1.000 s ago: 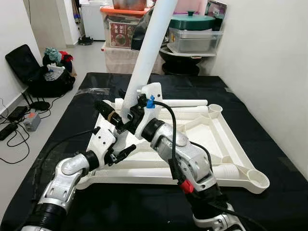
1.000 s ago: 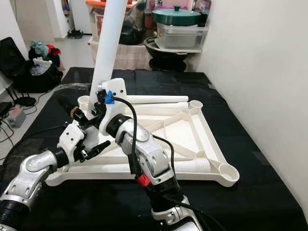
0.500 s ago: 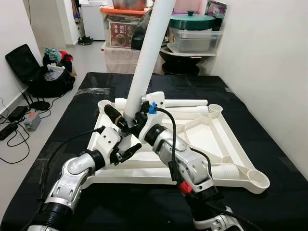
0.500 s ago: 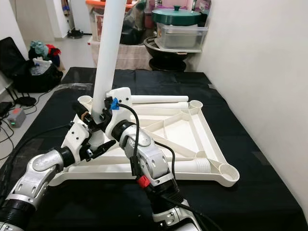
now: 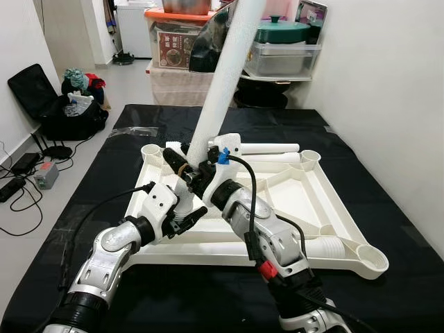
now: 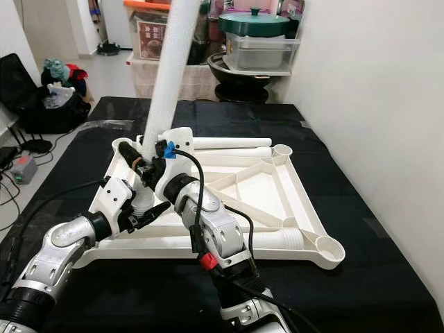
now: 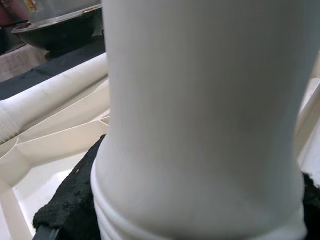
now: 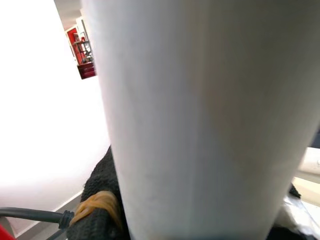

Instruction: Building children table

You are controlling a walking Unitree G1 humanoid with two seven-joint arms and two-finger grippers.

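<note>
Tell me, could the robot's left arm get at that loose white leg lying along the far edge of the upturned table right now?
Probably not: the left tool is shut on the white leg it holds with the right tool, and the loose leg lies beyond both.

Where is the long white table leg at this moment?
The white table leg stands tilted over the left part of the upturned white tabletop, its lower end gripped by the left gripper and the right gripper.

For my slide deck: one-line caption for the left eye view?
Both tools, left and right, clamp a tilted white table leg over the upturned tabletop.
</note>
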